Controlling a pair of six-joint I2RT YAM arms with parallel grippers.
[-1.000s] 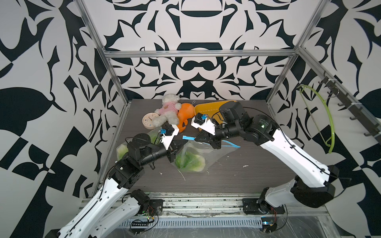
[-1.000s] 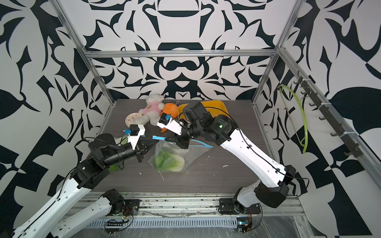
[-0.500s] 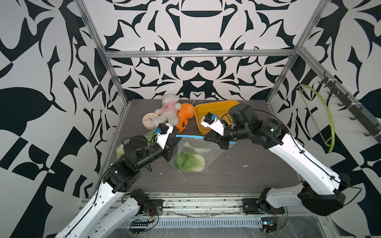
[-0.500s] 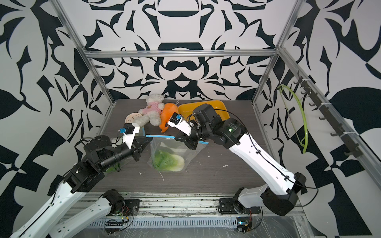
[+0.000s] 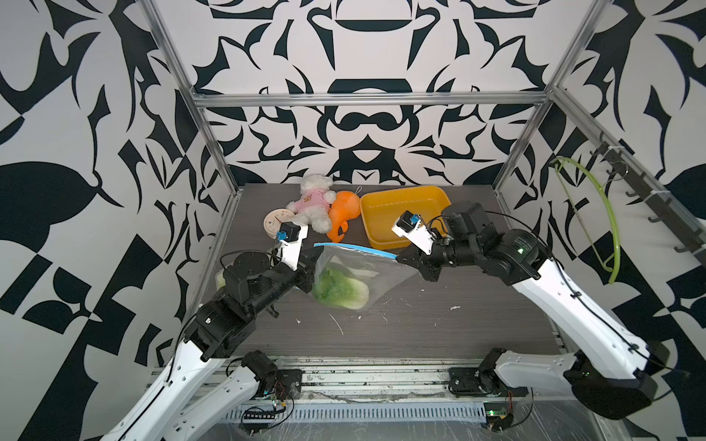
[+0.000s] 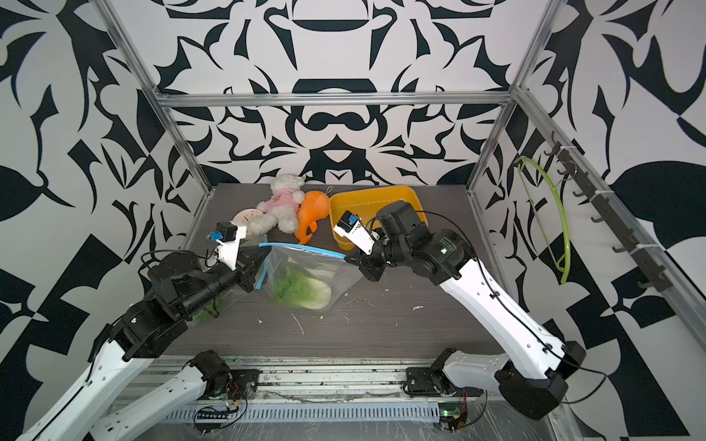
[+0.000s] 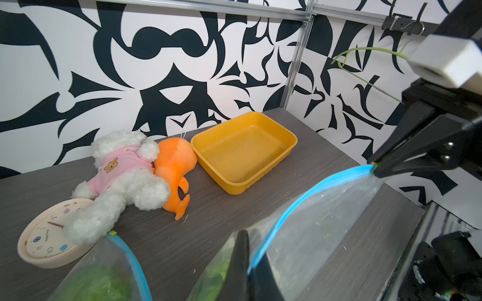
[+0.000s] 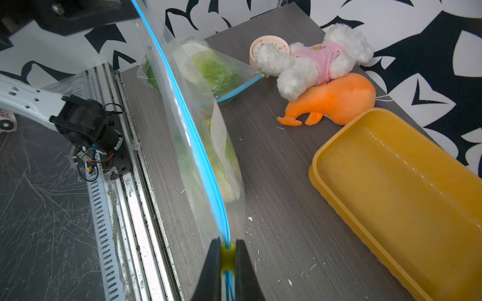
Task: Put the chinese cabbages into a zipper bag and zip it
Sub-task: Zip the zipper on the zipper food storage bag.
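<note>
Right gripper (image 8: 227,245) pinched tight on the yellow slider (image 8: 227,258) at one end of the zipper bag (image 5: 366,267). Left gripper (image 7: 249,251) clamped on the opposite end of the blue zip strip. Chinese cabbage (image 5: 340,291) inside the bag, its bottom resting on the dark wood-grain tabletop (image 5: 439,328), which is flecked with white scraps. Black-and-white patterned walls (image 5: 363,133) all round.

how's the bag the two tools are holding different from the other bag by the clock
The held bag is gripped at its zip by the left tool and right tool; the other bag is untouched. The held bag stands upright, zip on top; the other bag lies on the table. Both are clear, blue-zipped, with green cabbage inside.
</note>
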